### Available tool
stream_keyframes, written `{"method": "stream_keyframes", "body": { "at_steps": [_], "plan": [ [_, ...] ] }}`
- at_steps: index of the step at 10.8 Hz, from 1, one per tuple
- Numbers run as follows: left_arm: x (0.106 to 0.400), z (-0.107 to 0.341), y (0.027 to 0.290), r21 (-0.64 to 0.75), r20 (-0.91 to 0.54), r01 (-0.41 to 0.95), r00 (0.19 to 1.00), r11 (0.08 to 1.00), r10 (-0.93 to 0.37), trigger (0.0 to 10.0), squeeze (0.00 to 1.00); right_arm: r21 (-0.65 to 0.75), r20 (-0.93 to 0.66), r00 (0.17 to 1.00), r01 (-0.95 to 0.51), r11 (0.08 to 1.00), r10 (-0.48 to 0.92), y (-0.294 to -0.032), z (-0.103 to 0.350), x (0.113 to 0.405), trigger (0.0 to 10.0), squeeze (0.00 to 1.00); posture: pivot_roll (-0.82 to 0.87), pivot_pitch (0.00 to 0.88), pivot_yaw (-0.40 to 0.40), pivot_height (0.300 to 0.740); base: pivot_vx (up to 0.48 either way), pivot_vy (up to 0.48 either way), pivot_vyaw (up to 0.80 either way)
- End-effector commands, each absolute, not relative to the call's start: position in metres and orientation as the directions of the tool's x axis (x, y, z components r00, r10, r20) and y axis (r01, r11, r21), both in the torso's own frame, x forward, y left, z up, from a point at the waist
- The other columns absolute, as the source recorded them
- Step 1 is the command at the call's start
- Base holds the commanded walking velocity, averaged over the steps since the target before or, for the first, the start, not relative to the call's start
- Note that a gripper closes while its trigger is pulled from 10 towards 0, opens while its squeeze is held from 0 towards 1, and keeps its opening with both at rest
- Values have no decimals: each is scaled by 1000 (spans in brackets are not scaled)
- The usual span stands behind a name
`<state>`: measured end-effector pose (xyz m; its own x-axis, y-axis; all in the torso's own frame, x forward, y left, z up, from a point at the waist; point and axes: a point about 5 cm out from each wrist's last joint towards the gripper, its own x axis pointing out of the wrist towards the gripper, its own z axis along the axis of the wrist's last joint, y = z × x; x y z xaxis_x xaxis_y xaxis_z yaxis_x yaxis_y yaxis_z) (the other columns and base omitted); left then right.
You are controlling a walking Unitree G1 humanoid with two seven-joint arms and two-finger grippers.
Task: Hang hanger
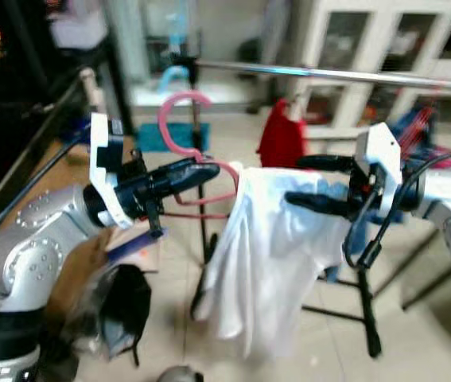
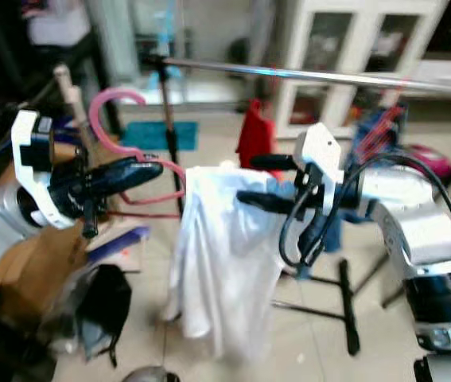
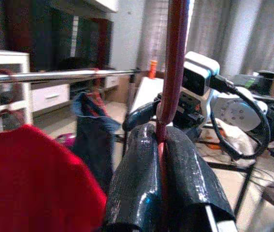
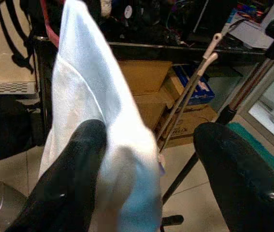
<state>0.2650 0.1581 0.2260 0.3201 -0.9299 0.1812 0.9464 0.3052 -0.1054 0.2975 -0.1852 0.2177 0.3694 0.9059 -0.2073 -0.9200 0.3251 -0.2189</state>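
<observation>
My left gripper (image 1: 205, 171) is shut on the stem of a pink hanger (image 1: 181, 111), holding it up with the hook pointing upward, below the level of the metal rail (image 1: 328, 74). In the left wrist view the hanger's red stem (image 3: 173, 72) runs up between the closed fingers (image 3: 137, 183). A white shirt (image 1: 265, 255) hangs from the hanger's right side. My right gripper (image 1: 297, 181) is open at the shirt's shoulder. In the right wrist view the white cloth (image 4: 93, 96) hangs beside one finger (image 4: 69, 188), and the other finger stands apart.
A red garment (image 1: 281, 139) and a blue one (image 1: 416, 127) hang on the rail. The rack's black foot (image 1: 364, 302) stands on the tiled floor. A black upright pole (image 1: 197, 127) is behind the hanger. A black bag (image 1: 126, 306) lies low left, and white cabinets (image 1: 384, 48) stand behind.
</observation>
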Motion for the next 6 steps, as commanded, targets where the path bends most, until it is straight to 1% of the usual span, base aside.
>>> {"method": "stream_keyframes", "body": {
  "at_steps": [1,6],
  "plan": [
    [266,231,155,-68,178,959,284,276,-942,10000,0,-231,-187,370,-917,326,910,-188,226,296,0,0,-22,0,47,740,0,0,0],
    [260,216,146,-86,153,970,237,226,-959,10000,0,-182,-187,354,-929,322,916,-183,216,291,0,0,-26,0,50,740,0,0,0]
  ]
}}
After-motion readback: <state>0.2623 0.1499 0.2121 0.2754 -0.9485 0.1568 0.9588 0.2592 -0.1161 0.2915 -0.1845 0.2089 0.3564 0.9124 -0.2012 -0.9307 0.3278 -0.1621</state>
